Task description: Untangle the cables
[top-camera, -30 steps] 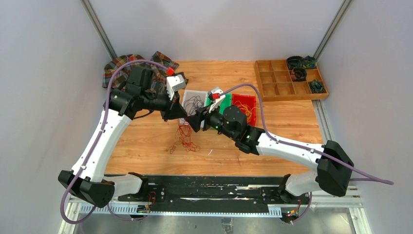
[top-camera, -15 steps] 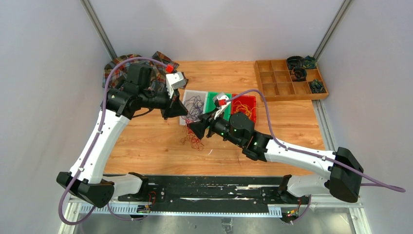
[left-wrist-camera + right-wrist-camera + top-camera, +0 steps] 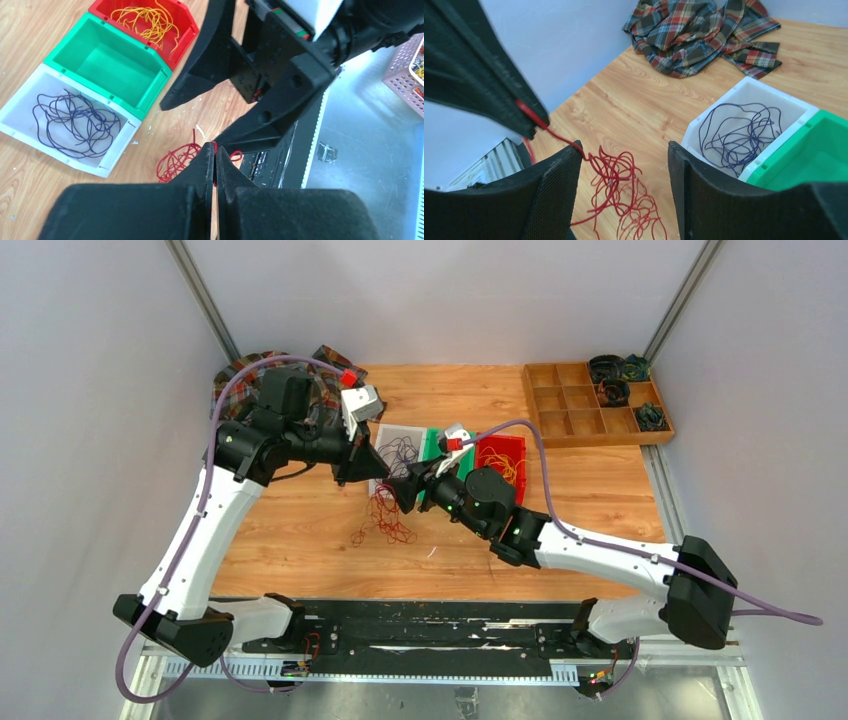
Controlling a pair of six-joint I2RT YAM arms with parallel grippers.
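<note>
- We see the wooden table (image 3: pixel 300 540), with a plaid cloth (image 3: pixel 235 380) crumpled at its 10 o'clock corner.
- A wooden tray (image 3: pixel 570 400) of compartments sits at 2 o'clock.
- Three bins stand in a row at mid-table: white bin (image 3: pixel 120 145), green bin (image 3: pixel 100 65), red bin (image 3: pixel 184 40).
- We find the right gripper (image 3: pixel 624 145) with its fingers well apart, gripping nothing, above the red tangle.
- The left gripper (image 3: pixel 215 152) is pinched together on one strand of the dark red cables (image 3: pixel 385 520). The rest of them hang in a tangle below it, at 6 o'clock from the white bin.
- Purple cables (image 3: pixel 739 130) lie in the white bin, and yellow cables (image 3: pixel 150 20) in the red one.
</note>
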